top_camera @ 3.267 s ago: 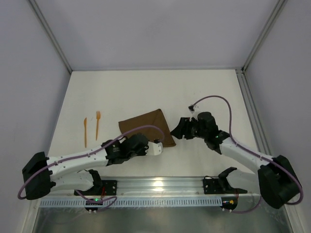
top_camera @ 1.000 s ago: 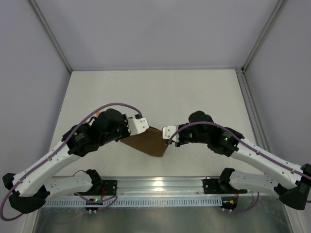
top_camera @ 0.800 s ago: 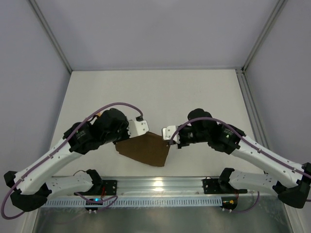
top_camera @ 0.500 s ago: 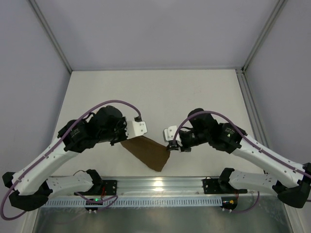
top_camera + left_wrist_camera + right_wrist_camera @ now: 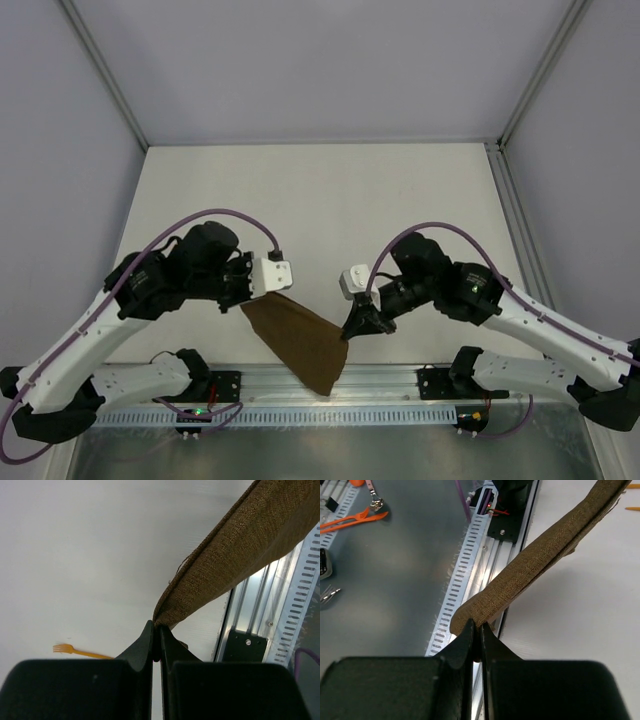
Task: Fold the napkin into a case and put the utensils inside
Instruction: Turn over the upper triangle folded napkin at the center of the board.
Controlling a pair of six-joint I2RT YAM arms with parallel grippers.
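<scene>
Evidently, the plain dark brown cloth napkin was held aloft over the near edge of the white table, two corners pinched by the tightly shut left gripper and right gripper. Were the arms pulled apart, a corner could be tugged free.

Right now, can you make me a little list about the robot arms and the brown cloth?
left gripper: shut, pinching one corner of the napkin
right gripper: shut, pinching another corner
napkin: lifted, hanging between the two over the near edge of the table
fork: lying on the table, untouched
</scene>
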